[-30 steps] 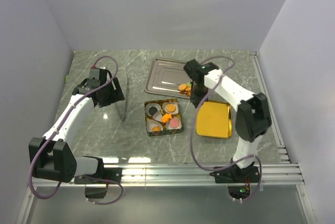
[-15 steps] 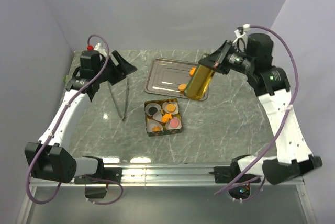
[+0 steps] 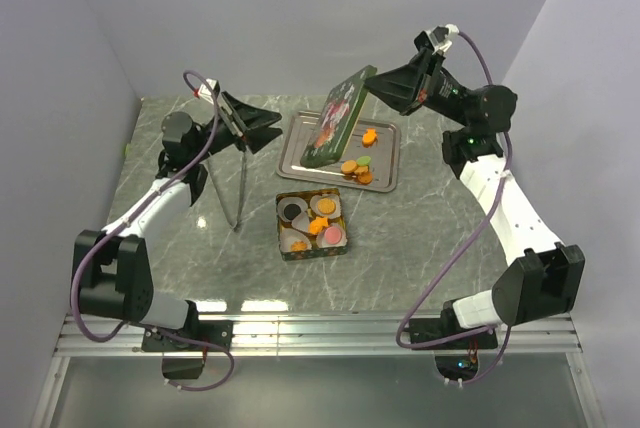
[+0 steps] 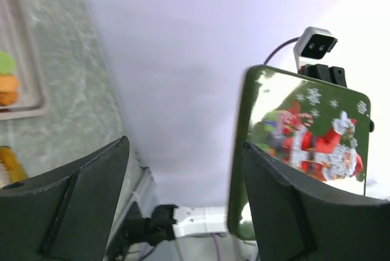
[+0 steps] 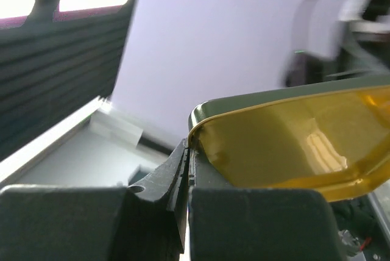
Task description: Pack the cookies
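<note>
The cookies [image 3: 352, 169] are split: some lie loose on the steel tray [image 3: 388, 148], others sit in the tin [image 3: 315, 254] among paper cups [image 3: 297, 240]. The right claw [image 3: 376, 85], clamped on the lid [image 3: 338, 120], has swung it up over the tray. The left claw [image 3: 272, 128] has risen toward it, gaping and empty — closing the tin looks premature.

Left hand [image 4: 186, 145] fingers stand apart. Beyond them, rightward: green Santa-printed lid [image 4: 304, 133]. Orange and green cookies [image 4: 7, 81] lie on tray [image 4: 33, 78].

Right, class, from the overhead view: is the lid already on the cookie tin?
No, the right fingers hold the lid tilted up in the air, while the tin sits open below.
</note>
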Controlling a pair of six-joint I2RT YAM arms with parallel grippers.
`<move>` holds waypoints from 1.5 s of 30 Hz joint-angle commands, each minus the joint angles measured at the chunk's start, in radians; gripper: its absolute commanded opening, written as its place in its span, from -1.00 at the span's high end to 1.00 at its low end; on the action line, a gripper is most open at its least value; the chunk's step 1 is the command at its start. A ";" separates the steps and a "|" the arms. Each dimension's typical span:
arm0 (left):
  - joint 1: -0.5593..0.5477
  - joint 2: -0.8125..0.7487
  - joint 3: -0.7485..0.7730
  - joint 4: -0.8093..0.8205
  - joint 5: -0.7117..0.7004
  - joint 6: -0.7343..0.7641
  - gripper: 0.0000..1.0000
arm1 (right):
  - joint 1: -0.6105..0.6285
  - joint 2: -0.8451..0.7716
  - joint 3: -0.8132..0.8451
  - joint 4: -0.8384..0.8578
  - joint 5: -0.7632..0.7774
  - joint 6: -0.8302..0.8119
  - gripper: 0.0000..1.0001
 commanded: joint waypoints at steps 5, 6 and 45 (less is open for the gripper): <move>-0.019 0.005 -0.015 0.387 0.080 -0.213 -0.62 | 0.056 0.052 0.084 0.554 0.007 0.344 1.00; -0.021 0.010 -0.020 0.425 0.076 -0.256 -0.62 | 0.061 0.060 0.085 0.580 0.012 0.362 1.00; -0.105 -0.126 0.078 0.364 0.142 -0.242 0.55 | 0.127 0.308 0.018 0.976 0.119 0.599 1.00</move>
